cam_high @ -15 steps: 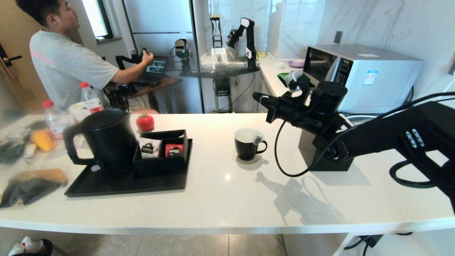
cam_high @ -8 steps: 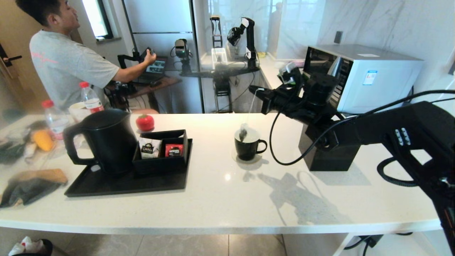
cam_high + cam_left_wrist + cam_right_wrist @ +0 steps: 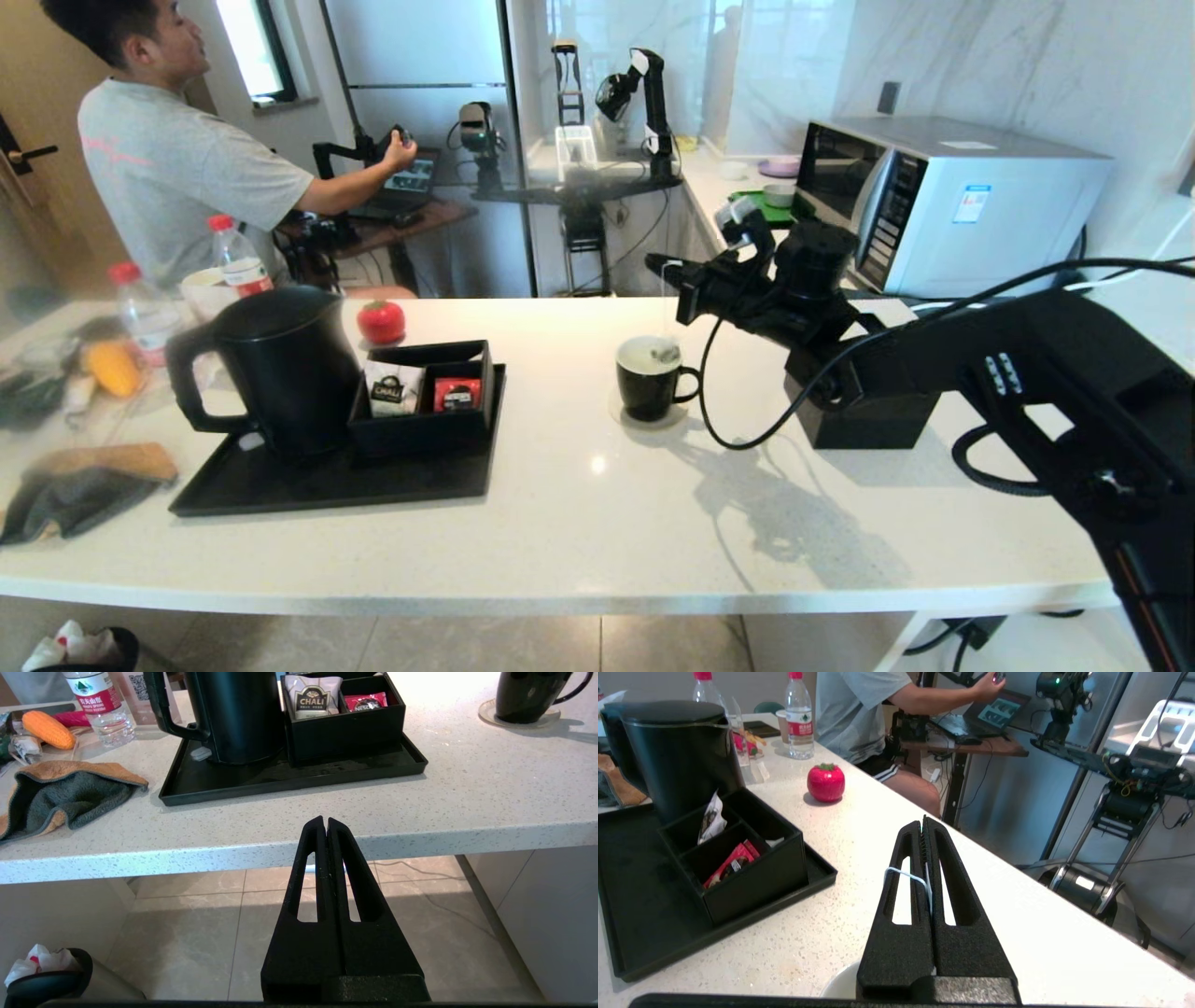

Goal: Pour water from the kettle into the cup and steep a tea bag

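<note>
The black cup (image 3: pixel 649 378) stands on a round coaster mid-counter, and its white rim (image 3: pixel 840 984) shows just under my right wrist. The tea bag (image 3: pixel 665 353) sits inside the cup, at the liquid's surface. Its thin string (image 3: pixel 665 303) runs straight up to my right gripper (image 3: pixel 658 264), which hovers above the cup. That gripper (image 3: pixel 923 823) is shut on the string and its small white tag (image 3: pixel 928 882). The black kettle (image 3: pixel 271 369) stands upright on the tray at the left, lid on. My left gripper (image 3: pixel 325 823) is shut and empty, parked low before the counter's front edge.
A black tray (image 3: pixel 280 485) carries the kettle and a divided box (image 3: pixel 425 425) holding a white CHALI packet (image 3: pixel 392 392) and a red packet (image 3: pixel 456 394). A red tomato-shaped object (image 3: pixel 381 321), bottles (image 3: pixel 238 257), a cloth (image 3: pixel 84 485), a black block (image 3: pixel 868 415) and a microwave (image 3: pixel 943 196) surround them.
The tea bag went from the cup's right rim up above the cup, then down into it. My right arm shifted left and slightly lower with the string.
</note>
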Robot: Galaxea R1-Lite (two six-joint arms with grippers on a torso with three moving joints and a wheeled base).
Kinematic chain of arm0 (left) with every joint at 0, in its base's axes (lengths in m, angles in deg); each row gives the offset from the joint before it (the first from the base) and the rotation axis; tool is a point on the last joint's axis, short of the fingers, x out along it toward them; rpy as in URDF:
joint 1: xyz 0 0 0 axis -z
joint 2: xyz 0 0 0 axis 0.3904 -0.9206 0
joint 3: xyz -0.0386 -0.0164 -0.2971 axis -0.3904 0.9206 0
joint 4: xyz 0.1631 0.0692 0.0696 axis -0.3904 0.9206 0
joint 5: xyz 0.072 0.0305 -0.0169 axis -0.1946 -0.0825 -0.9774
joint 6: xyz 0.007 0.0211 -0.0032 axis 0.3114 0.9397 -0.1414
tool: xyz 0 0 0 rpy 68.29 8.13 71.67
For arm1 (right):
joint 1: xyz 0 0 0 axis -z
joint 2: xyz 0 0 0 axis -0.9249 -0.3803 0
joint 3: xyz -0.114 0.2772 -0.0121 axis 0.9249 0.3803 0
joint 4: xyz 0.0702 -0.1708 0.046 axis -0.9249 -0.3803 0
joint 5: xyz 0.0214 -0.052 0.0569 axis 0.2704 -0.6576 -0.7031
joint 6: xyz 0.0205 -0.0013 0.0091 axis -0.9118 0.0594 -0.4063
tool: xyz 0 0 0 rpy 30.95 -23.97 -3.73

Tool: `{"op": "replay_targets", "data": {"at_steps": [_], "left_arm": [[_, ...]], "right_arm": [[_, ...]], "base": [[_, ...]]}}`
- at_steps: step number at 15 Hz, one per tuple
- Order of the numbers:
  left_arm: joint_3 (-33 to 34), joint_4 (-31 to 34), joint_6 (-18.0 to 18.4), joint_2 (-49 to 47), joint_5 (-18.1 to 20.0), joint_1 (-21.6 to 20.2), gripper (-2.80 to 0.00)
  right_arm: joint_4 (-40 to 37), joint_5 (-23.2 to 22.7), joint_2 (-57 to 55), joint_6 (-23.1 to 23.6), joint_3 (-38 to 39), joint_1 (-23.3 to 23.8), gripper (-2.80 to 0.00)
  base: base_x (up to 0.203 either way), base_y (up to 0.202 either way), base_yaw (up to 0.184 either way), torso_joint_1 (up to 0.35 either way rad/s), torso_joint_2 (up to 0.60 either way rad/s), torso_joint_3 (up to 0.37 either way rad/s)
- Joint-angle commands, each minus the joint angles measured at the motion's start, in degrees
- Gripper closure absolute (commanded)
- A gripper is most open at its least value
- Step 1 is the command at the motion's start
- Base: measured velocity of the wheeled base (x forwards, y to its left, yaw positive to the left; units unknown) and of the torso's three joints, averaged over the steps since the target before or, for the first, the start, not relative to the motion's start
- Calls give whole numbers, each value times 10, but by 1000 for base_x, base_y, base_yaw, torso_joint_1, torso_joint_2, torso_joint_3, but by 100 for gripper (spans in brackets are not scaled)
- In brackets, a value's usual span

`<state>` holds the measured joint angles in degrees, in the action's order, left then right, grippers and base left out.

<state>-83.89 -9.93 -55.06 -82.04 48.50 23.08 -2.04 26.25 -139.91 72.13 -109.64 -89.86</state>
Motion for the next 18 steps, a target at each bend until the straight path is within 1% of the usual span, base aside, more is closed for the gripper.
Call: {"op": "replay_targets", "data": {"at_steps": [1, 6, 9, 12, 14, 18], "left_arm": [[0, 0, 0, 1, 1, 0, 0], [0, 0, 0, 1, 0, 0, 0], [0, 0, 0, 1, 0, 0, 0], [0, 0, 0, 1, 0, 0, 0], [0, 0, 0, 1, 0, 0, 0], [0, 0, 0, 1, 0, 0, 0]], "right_arm": [[2, -2, -10, 0, 0, 1, 0], [5, -2, -12, 1, 11, 0, 0], [39, -2, -18, 4, 64, -1, 0], [79, -2, -18, 19, 129, 0, 0], [79, -2, -15, 19, 121, 1, 0], [51, -2, 10, 18, 72, 6, 0]], "base": [[0, 0, 0, 0, 0, 0], [0, 0, 0, 0, 0, 0], [0, 0, 0, 0, 0, 0], [0, 0, 0, 0, 0, 0], [0, 0, 0, 0, 0, 0], [0, 0, 0, 0, 0, 0]]}}
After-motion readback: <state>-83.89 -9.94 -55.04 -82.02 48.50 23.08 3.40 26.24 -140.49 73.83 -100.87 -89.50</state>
